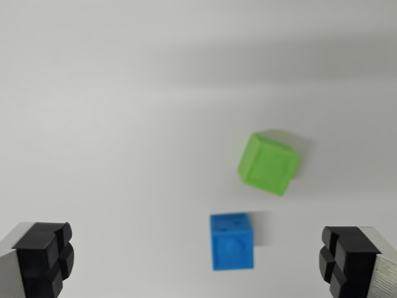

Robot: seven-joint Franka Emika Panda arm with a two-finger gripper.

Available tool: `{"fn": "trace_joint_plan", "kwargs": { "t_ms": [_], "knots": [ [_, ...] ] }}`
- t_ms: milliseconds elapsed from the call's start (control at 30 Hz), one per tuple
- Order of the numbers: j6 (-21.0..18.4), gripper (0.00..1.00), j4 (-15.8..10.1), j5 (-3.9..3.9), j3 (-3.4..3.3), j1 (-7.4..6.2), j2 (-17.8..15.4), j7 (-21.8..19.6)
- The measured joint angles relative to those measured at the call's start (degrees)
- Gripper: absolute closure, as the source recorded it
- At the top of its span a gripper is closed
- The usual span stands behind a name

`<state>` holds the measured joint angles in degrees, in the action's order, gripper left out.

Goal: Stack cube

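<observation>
A small blue cube [231,241] sits on the white surface low in the wrist view, a little right of centre. A larger green cube [268,162] rests above it and slightly to the wrist view's right, turned at an angle, apart from the blue one. My gripper [197,261] is open, with nothing between its fingers. One black fingertip [46,257] shows at the bottom left corner and the other black fingertip [344,261] at the bottom right. The blue cube lies between the two fingers, nearer the right one. The picture is slightly blurred.
The plain white table surface [124,124] fills the rest of the view, with a faint shadow band across the top.
</observation>
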<state>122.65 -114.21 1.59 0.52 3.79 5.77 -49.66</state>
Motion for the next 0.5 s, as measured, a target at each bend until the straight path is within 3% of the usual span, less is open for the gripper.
{"fn": "trace_joint_plan", "kwargs": {
  "t_ms": [500],
  "knots": [
    [4.47,0.0,-4.2,-0.16,-0.88,0.64,0.76,-1.55]
  ]
}}
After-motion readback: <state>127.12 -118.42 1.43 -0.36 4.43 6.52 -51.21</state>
